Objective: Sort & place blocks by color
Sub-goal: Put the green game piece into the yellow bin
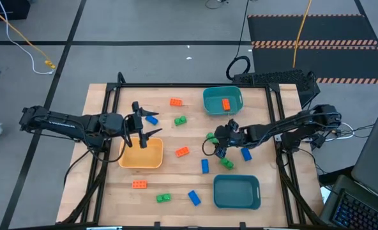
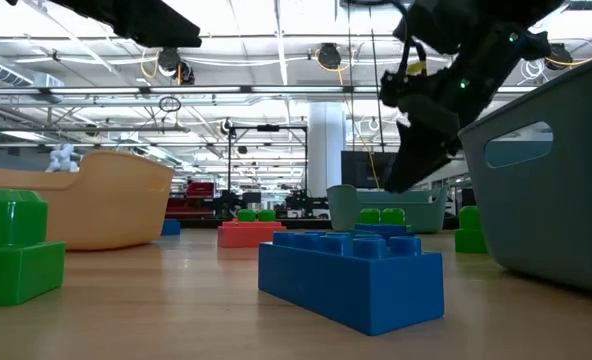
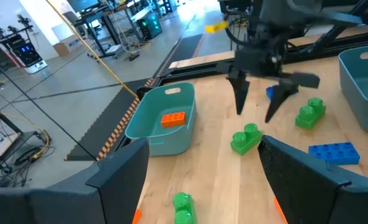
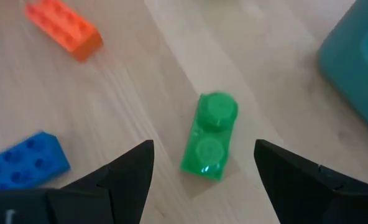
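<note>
Orange, green and blue blocks lie scattered on the wooden table. My right gripper (image 1: 214,144) hangs open, slanting down, just above a green block (image 4: 209,134) that lies flat on the table at mid-right (image 1: 210,136). Its fingertips stand over either side of the block without touching it, as the right wrist view shows of the gripper (image 3: 254,115) and the block (image 3: 246,138). My left gripper (image 1: 141,131) waits open above the far edge of the yellow tray (image 1: 141,155). An orange block (image 1: 225,104) lies in the far teal tray (image 1: 222,96).
A second teal tray (image 1: 237,191) stands near the front right. Close to my right gripper lie an orange block (image 4: 63,28), a blue block (image 4: 25,163), another green block (image 1: 226,163) and a blue one (image 1: 246,153). More blocks lie along the near edge (image 1: 163,199).
</note>
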Robot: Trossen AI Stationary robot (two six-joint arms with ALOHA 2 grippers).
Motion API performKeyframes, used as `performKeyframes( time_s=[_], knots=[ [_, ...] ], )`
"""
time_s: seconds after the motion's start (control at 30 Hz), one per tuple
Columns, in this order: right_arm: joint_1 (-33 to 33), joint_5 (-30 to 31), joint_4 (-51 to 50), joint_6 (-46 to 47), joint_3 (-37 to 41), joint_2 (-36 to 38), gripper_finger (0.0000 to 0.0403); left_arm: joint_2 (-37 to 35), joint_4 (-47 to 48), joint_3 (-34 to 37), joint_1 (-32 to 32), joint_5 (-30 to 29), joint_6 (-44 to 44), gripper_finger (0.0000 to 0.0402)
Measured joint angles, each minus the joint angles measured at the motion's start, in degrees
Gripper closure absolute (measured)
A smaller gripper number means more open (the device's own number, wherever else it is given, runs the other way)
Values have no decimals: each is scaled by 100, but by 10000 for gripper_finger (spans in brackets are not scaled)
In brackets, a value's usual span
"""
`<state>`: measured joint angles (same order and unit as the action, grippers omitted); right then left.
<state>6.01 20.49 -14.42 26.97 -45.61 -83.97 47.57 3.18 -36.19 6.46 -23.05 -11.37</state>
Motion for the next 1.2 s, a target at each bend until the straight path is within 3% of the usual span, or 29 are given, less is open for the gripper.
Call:
performKeyframes(
  time_s=[0.27,0.53,1.0,1.2],
  knots=[
    [47,35,-692,-111,-677,-528,133,0,4,0,0,-1,44,94],
    [26,229,-813,147,-702,-541,133,0,20,-2,0,-2,-4,94],
    [-223,223,-679,174,-703,-1294,133,0,15,1,2,-2,3,94],
    [-382,222,-682,30,-703,-1315,175,0,20,1,0,-3,-10,94]
  ],
)
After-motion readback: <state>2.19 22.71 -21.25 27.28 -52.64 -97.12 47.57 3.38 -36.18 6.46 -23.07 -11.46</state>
